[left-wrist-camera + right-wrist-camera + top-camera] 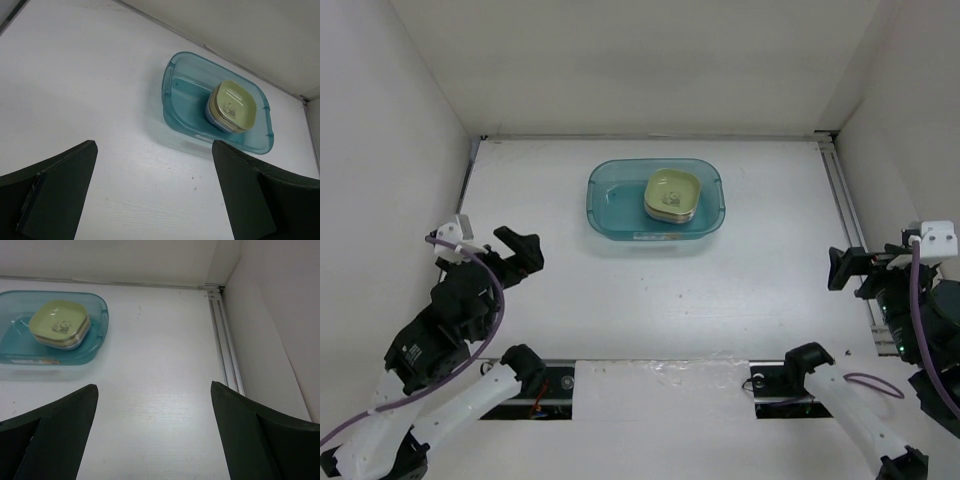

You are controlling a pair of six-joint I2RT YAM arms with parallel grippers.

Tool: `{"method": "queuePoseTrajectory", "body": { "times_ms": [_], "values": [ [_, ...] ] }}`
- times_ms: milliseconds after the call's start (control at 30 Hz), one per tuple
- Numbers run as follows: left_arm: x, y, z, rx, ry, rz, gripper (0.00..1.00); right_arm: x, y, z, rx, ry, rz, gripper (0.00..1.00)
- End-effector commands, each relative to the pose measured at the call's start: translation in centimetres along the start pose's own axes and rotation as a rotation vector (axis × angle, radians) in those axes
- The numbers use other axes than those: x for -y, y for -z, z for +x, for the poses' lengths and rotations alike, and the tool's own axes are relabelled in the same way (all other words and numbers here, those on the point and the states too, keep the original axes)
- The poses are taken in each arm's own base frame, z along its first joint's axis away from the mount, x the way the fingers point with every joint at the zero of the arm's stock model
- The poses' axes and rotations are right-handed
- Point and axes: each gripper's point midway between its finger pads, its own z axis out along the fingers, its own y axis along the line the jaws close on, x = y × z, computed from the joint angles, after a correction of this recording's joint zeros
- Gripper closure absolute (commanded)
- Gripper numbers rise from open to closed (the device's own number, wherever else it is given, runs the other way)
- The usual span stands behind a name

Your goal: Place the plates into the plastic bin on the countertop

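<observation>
Teal plastic bin [615, 203] long axis left-right (plates [672, 193] stacked inside, right).

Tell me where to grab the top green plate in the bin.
Pinch the left rim of the pale green plate, coming straight down with the left pincer, one finger inside the dish. The stack sits in the right part of the plastic bin, so bare floor on its left probably gives the outer finger room.

Black-and-white arms [430, 345] trail purple cables [498, 292], with dark wedge-shaped fingers [55, 195]
</observation>
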Motion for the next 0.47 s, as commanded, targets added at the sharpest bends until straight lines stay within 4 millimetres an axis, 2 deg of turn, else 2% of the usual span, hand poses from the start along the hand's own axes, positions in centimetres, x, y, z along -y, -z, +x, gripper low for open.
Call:
{"method": "queuePoseTrajectory", "body": {
  "times_ms": [0, 200, 433],
  "values": [
    [-0.92, 0.8, -1.48, 0.081, 0.087, 0.0, 0.0, 1.87, 1.33, -0.4, 0.014, -0.008, 0.072, 0.0],
    [-1.15, 1.17, -1.55, 0.099, 0.12, 0.021, 0.0, 2.08, 1.73, -0.53, 0.014, -0.007, 0.072, 0.0],
    [-1.31, 1.17, -1.37, 0.099, 0.12, 0.021, 0.0, 1.93, 1.06, -0.18, -0.002, -0.009, 0.081, 0.0]
  ]
}}
